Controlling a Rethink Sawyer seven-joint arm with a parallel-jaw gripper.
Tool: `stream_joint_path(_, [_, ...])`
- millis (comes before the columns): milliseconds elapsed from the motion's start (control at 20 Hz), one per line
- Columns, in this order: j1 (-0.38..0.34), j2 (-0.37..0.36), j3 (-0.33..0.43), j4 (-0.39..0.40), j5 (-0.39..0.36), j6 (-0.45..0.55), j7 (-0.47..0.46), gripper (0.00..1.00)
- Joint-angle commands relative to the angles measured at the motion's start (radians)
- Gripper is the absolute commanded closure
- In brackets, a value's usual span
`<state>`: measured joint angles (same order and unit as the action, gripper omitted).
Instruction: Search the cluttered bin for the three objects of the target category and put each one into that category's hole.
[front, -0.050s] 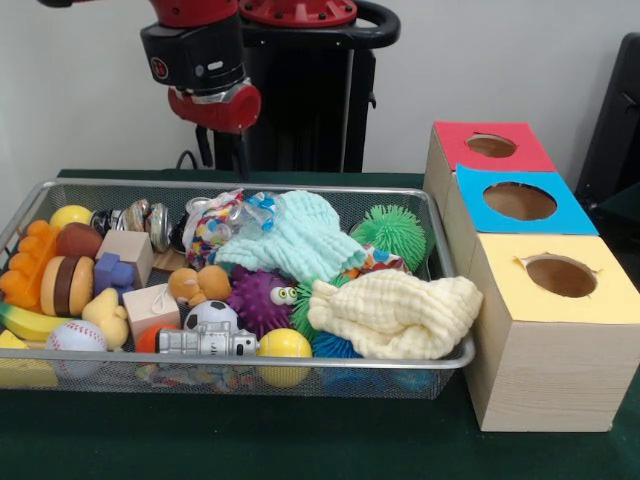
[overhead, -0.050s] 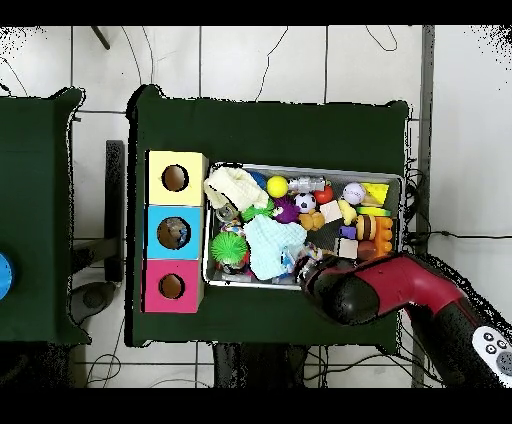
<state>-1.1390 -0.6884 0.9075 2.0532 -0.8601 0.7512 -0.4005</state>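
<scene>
Red gripper (front, -0.050s: 240, 165) above wire bin (front, -0.050s: 440, 365)

Red-and-black arm (front, -0.050s: 205, 65) — rounded casings

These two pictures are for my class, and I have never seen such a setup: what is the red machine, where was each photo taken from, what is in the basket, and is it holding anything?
The red machine is a robot arm. One picture looks across the table at it; the other looks straight down from above. On the green table stands a wire basket full of toys: balls, blocks, a banana, spiky balls, a mint cloth and a yellow cloth. Beside it stand three wooden boxes with holes on top: red, blue, yellow. The gripper hangs over the basket's far edge; I cannot tell whether it is open, and nothing shows in it.
</scene>
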Motion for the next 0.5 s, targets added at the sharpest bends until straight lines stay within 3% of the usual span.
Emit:
stream_joint_path(50, [0.004,-0.047,0.044,-0.043,0.033,0.070,-0.032,0.00])
stream_joint_path(500, [0.007,-0.071,0.048,-0.022,0.050,0.052,-0.017,0.00])
